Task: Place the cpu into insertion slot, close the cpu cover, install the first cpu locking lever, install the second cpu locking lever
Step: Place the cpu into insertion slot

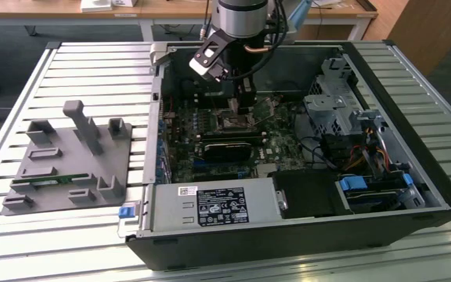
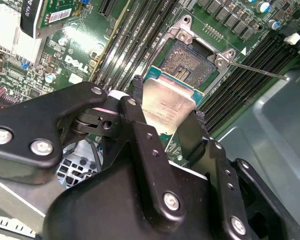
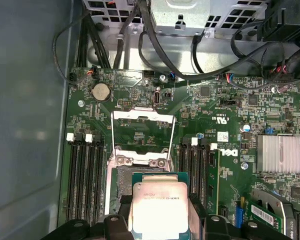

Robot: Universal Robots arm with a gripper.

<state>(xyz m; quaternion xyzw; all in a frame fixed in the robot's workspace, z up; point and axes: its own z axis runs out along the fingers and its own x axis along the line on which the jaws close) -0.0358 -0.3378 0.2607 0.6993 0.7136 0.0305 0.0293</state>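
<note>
First, the slatted metal table (image 1: 53, 247) carries an open computer case (image 1: 382, 235). A grey plastic fixture (image 1: 69, 158) lies at the case's nine o'clock in the exterior view. Inside the case the green motherboard (image 1: 180, 155) lies flat, with the power supply (image 1: 209, 205) at its six o'clock. My gripper (image 1: 243, 106) hangs over the board at about eleven o'clock from the case's centre.

In the first wrist view the cpu cover (image 3: 142, 115) stands swung open off the insertion slot (image 3: 121, 182), with a thin locking lever (image 3: 111, 135) along each side. The slot's dark contact field is bare.

My jaws are clamped on the cpu (image 2: 167, 107), with one finger (image 2: 140, 130) on each of two opposite edges and its silvery top facing the cameras. The cpu is held over one edge of the slot, not seated in it. I cannot tell whether it touches the rim.
</note>
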